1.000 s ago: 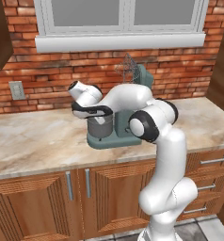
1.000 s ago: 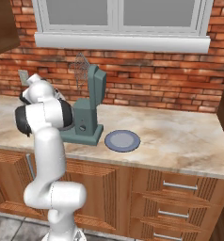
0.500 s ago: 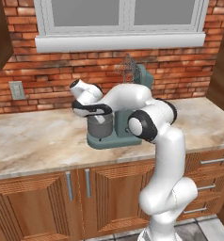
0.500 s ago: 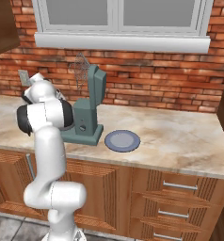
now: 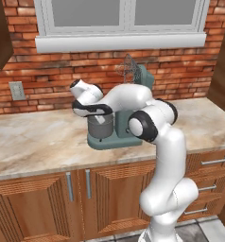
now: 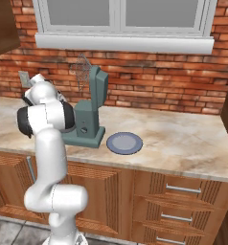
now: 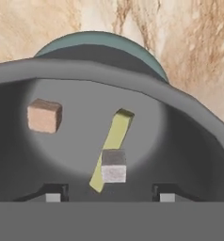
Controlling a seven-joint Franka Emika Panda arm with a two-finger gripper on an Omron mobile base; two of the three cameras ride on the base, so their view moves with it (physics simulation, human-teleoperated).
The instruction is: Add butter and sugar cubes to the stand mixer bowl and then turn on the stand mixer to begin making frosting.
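The bowl (image 7: 189,141) sits on the mixer (image 6: 90,117) base, on the countertop (image 5: 34,142) below the window. Inside it lie a yellow butter stick (image 7: 115,141), a brown cube (image 7: 44,115) and a white cube (image 7: 114,165). The hand (image 7: 107,195) hangs directly over the bowl, jaws apart, grasping nothing. Judged status: loading appears complete. Remaining: withdraw the hand, then switch on the mixer, whose head stands tilted up.

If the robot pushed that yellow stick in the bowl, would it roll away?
Probably not. The yellow stick looks flat-sided with square ends, so it would likely slide, not roll. It lies on the bowl floor beside a grey cube, which it might nudge. If it is butter, it may be soft and slippery.
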